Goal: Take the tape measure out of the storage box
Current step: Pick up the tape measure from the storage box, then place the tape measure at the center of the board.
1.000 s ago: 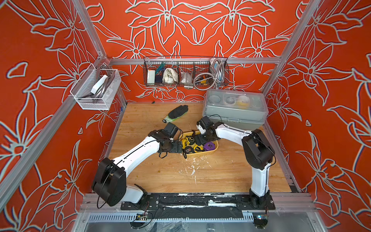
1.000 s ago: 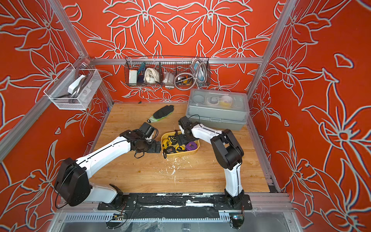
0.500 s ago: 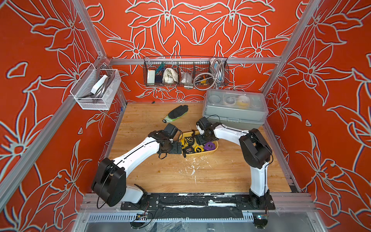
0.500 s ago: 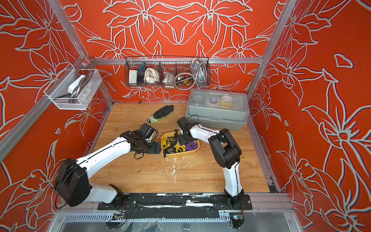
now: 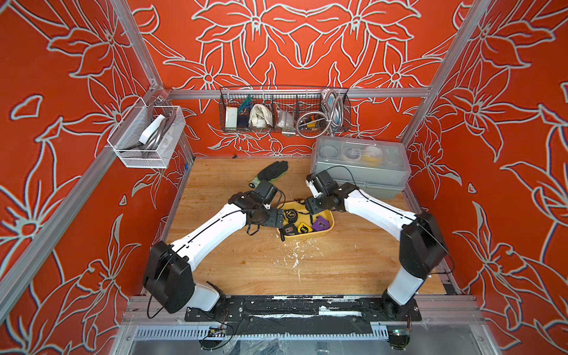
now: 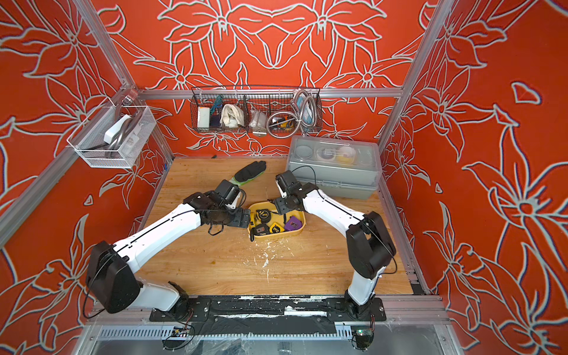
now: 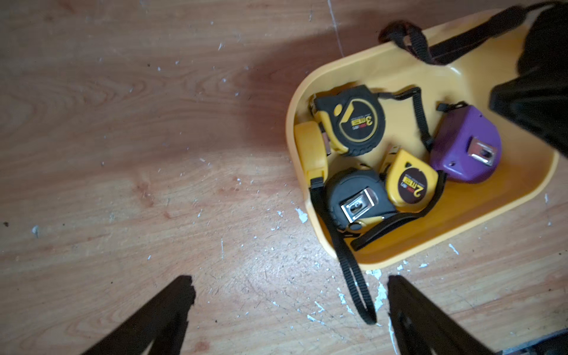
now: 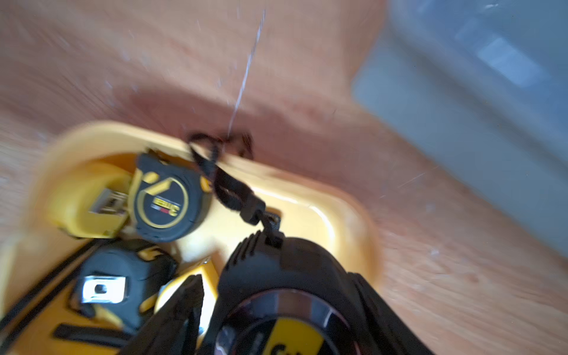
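The yellow storage box (image 5: 308,236) (image 6: 278,237) sits mid-table and holds several tape measures. In the left wrist view I see a black-and-yellow one (image 7: 350,123), a small yellow one (image 7: 410,181), a purple one (image 7: 467,144) and a black one with a clip (image 7: 356,199). My right gripper (image 8: 278,285) (image 5: 311,210) is raised above the box's far end, shut on a black tape measure (image 8: 285,270). That tape measure's strap (image 8: 215,163) drapes over the rim. My left gripper (image 7: 289,285) (image 5: 278,216) is open over bare wood beside the box's left end.
A grey lidded case (image 5: 359,166) stands at the back right, close behind my right arm. A black glove (image 5: 272,170) lies behind the box. A wire basket (image 5: 284,110) hangs on the back wall and a mesh basket (image 5: 147,135) on the left wall.
My right jaws have narrowed onto the black tape measure and lifted it above the box, and the right wrist view is blurred with motion. The left arm has moved a little.
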Controlling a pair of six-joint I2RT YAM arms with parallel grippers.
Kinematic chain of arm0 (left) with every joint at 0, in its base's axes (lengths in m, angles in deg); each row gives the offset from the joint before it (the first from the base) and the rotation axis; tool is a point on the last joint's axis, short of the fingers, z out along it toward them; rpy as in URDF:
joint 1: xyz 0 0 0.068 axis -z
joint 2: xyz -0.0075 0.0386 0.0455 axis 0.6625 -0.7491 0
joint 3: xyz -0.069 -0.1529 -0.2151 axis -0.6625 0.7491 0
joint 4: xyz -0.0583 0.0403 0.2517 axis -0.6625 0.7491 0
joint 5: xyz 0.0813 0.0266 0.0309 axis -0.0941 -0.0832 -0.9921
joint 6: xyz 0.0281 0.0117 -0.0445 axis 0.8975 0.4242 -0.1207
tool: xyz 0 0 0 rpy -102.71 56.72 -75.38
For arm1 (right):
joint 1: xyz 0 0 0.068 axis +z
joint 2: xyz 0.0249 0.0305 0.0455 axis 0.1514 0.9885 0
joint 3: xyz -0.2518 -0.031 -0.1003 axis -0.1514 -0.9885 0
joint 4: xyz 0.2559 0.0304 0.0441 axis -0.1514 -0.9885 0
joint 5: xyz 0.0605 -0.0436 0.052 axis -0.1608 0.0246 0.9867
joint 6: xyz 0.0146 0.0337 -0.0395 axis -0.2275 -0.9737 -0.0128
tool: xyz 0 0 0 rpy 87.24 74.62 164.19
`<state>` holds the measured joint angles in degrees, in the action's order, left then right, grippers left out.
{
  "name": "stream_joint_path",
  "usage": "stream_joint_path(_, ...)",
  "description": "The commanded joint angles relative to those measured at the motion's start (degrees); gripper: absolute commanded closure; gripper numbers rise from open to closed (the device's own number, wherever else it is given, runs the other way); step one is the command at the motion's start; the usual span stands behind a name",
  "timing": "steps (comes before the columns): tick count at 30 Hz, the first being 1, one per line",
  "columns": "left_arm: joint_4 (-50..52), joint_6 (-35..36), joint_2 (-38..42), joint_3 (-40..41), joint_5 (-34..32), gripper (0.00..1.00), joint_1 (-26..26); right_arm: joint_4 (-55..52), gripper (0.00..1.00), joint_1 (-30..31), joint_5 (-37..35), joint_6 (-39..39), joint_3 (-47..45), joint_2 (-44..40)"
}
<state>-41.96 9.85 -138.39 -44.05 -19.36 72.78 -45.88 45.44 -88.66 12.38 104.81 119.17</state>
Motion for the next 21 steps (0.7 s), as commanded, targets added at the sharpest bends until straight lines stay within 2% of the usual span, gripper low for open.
stream_joint_path(1,2.49,2.00,-4.26,-3.65,-1.31,0.01,2.13,-4.04,0.54,-3.12,-1.76,0.74,1.62,-3.34)
stream_joint_path(8,5.10,2.76,-13.56,-12.67,-2.04,0.00,5.65,-2.52,0.57,-17.27,3.26,-0.25,-7.35,-7.28)
stream_joint_path(12,5.03,3.57,-17.53,-16.05,-1.54,0.00,7.49,-1.11,0.56,-23.22,4.93,-0.69,-11.85,-5.04)
stream_joint_path(16,5.41,3.34,-21.44,-18.13,-0.91,0.00,8.43,1.41,0.56,-26.38,6.42,-0.97,-14.96,-0.97)
stream_joint_path(21,5.20,2.91,-23.47,-18.26,-0.15,0.00,9.22,2.23,0.54,-26.91,7.67,-0.68,-15.67,5.45)
